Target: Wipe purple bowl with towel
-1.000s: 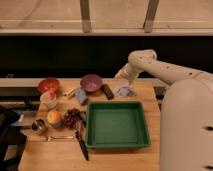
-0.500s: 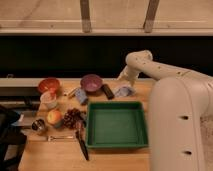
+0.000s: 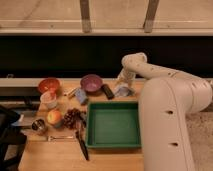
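End effector [image 3: 121, 81] hovers just above the towel [image 3: 122, 92], fingers apart, ready to grasp.
The towel lies on the counter [image 3: 50, 156] near the purple bowl [image 3: 91, 83], likely needing pickup before wiping.

One high view, looking down across table [image 3: 55, 156], jaws near far edge

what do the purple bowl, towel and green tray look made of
Purple bowl: probably plastic, smooth and matte, uniform colour. Towel: soft cloth, rumpled pale folds; the claw hangs over it. Green tray: likely moulded plastic, even colour, raised rim.
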Controlling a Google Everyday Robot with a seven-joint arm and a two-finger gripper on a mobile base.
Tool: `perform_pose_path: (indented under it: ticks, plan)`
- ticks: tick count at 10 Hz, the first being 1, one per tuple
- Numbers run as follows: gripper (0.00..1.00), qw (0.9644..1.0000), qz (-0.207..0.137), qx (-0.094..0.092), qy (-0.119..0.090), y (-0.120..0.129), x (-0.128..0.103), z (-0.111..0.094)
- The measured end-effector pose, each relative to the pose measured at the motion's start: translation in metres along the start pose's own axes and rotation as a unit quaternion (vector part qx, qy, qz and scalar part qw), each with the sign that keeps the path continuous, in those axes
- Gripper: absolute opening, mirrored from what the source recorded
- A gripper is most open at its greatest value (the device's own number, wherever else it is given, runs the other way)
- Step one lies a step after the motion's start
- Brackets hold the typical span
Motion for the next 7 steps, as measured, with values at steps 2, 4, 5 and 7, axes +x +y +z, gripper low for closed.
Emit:
perform_pose_path:
  ticks: [2,4,5,7]
  plan:
    - [0.65,0.9999,-0.003,0.004,0.009,0.000,0.004,0.011]
    - [0.65,0.9996,0.013,0.002,0.025,-0.003,0.011,0.030]
    - [0.65,0.9993,0.023,0.003,0.029,-0.007,0.013,0.037]
    - [0.65,0.9984,0.044,0.005,0.036,-0.015,0.013,0.045]
